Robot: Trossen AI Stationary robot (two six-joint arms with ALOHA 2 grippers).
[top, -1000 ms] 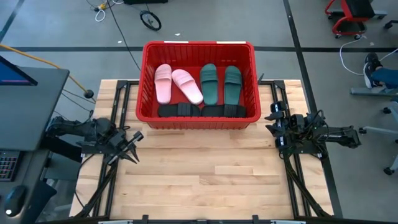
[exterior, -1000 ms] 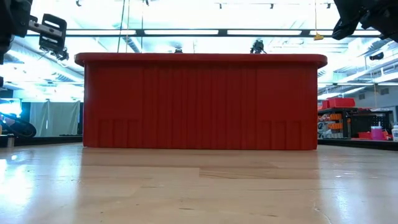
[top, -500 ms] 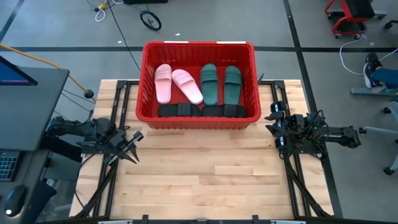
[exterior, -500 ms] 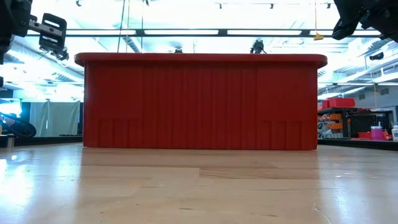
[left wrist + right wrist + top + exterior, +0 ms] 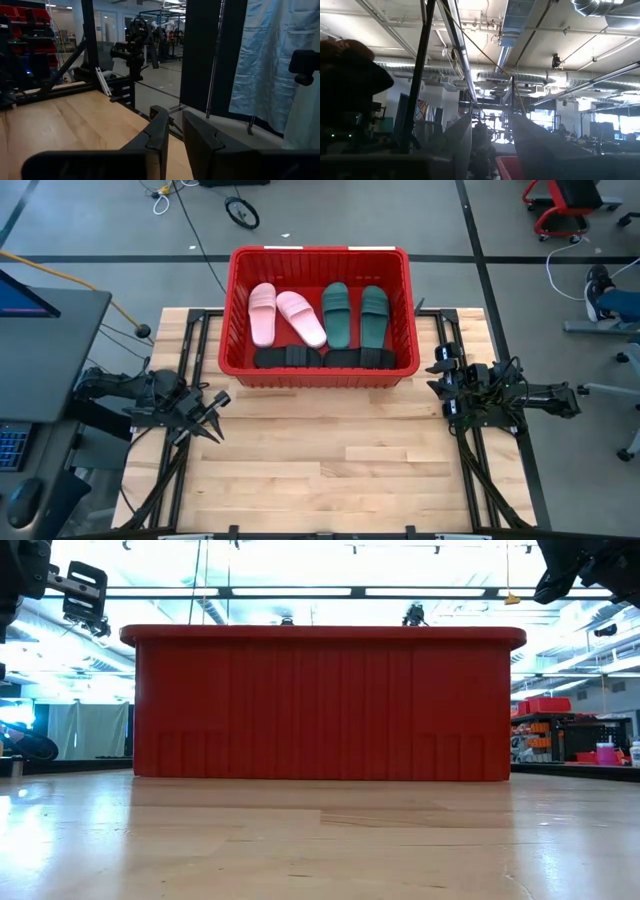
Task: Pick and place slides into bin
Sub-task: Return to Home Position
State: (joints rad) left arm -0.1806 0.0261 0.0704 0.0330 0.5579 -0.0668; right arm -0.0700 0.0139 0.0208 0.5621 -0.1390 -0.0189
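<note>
Now: left fingers [image 5: 159, 131] slightly apart, nothing between; right fingers [image 5: 460, 135] wider apart, likewise empty. Parked: left gripper [image 5: 172, 117] at left edge of table [image 5: 320, 470], right gripper [image 5: 492, 131] at right edge, both well clear of bin [image 5: 320, 255]; judged rest pose. All six slides inside bin: pink pair [image 5: 262, 315] and green pair [image 5: 336, 315] flat, side by side; black pair [image 5: 285, 358] on edge along near wall, filling leftover space. Task appears complete.

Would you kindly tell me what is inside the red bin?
The bin holds two pink slides, two green slides and two black slides, the black pair partly hidden by its near wall. From the low view, that wall hides everything inside.
</note>
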